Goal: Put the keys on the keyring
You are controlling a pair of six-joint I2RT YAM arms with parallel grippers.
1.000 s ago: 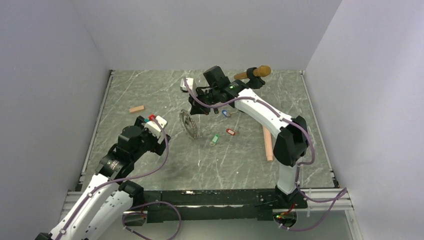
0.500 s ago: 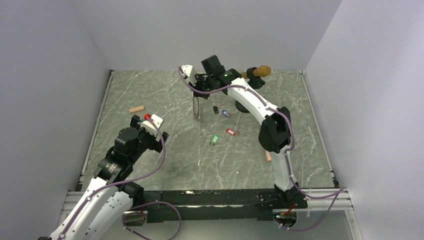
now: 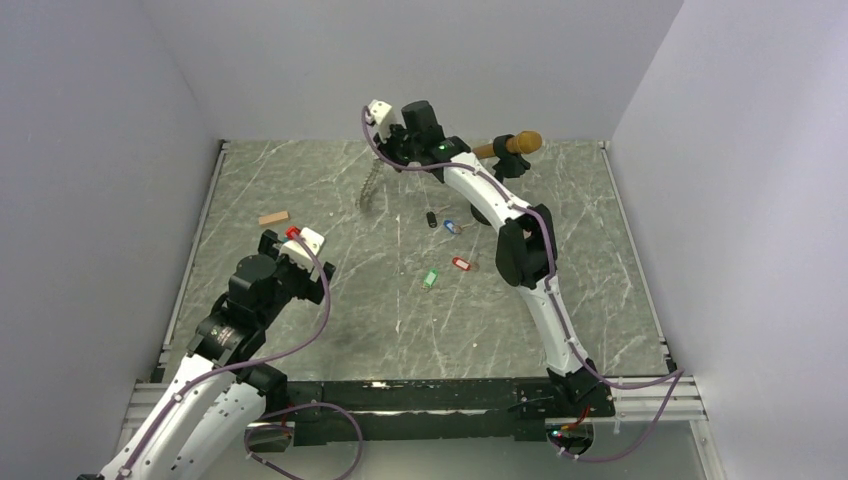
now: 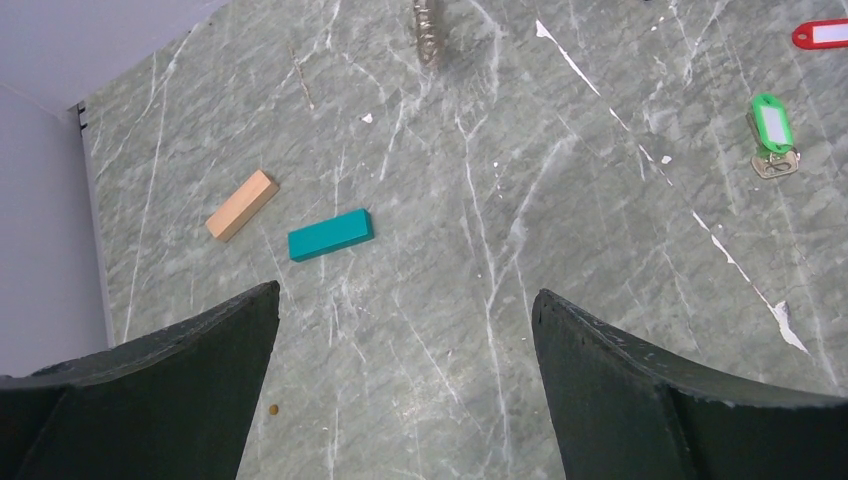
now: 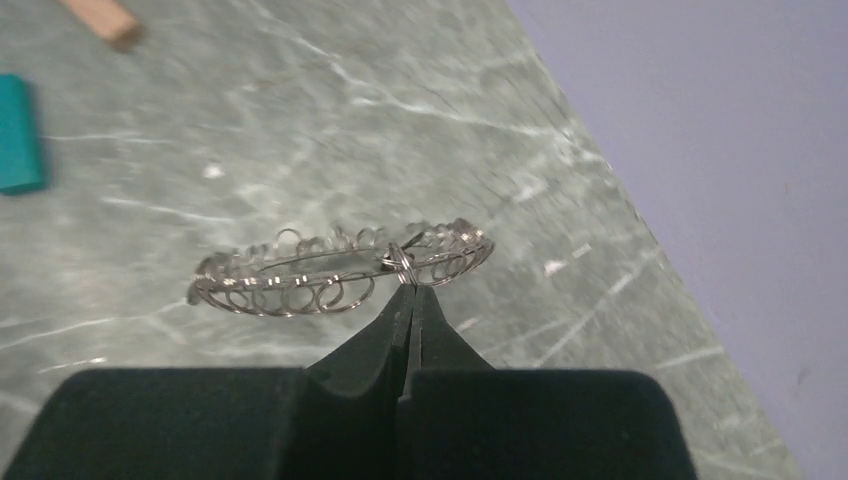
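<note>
My right gripper (image 5: pixel 408 290) is shut on a small loop at the rim of the keyring (image 5: pixel 340 270), a metal ring edged with wire loops. In the top view the right gripper (image 3: pixel 384 137) is stretched out near the back wall, and the keyring (image 3: pixel 371 190) hangs below it, above the table. Several keys lie on the table: black tag (image 3: pixel 432 219), blue tag (image 3: pixel 452 226), red tag (image 3: pixel 461 264), green tag (image 3: pixel 430 278). My left gripper (image 4: pixel 405 300) stands wide open over bare table at the left, holding nothing. From there the green key (image 4: pixel 771 130) lies far right.
A teal block (image 4: pixel 330 234) and a tan wooden block (image 4: pixel 241 204) lie just ahead of the left fingers. A microphone (image 3: pixel 512 144) on its stand is at the back right. Walls enclose the table on three sides.
The right arm has carried the keyring through the air straight back toward the rear wall. The left arm has barely moved.
</note>
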